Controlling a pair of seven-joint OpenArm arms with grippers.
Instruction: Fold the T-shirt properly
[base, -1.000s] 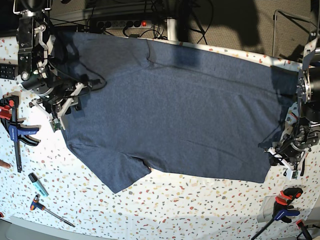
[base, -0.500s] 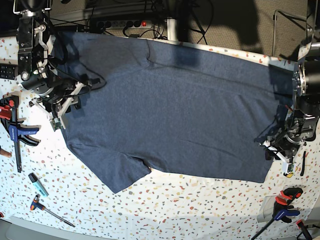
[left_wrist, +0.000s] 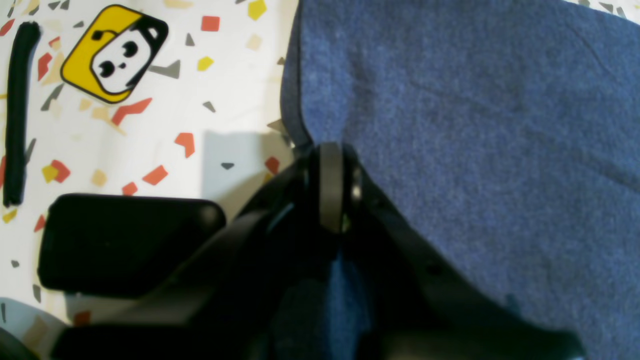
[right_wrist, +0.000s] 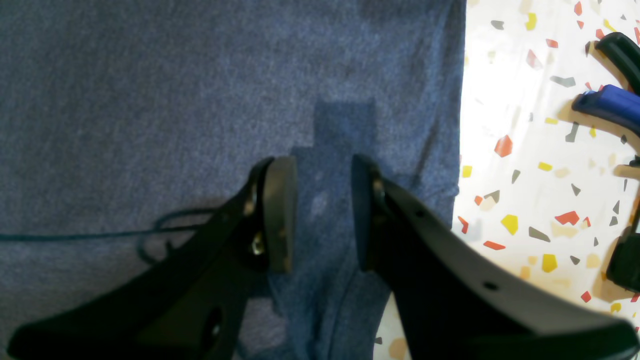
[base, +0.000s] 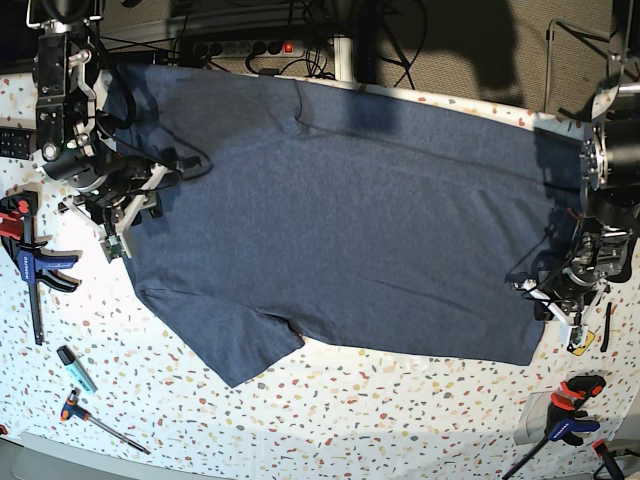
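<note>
T-shirt (base: 340, 220) on table (base: 400, 420) — grippers opposite

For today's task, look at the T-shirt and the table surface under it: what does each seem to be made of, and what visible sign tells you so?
T-shirt: looks like soft knitted fabric, likely cotton jersey. It is matte heathered blue with a fine fuzzy weave, and it creases gently.

Table surface: a smooth white surface scattered with coloured chips, terrazzo style. It may be a printed sheet or laminate rather than stone; the pictures cannot settle that.

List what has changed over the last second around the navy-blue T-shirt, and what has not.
The left gripper slid inward along the table onto the edge of the heathered navy-blue cotton T-shirt and closed on the fabric there. The right gripper stayed open over the opposite edge, and the shirt lies spread flat as before.
</note>
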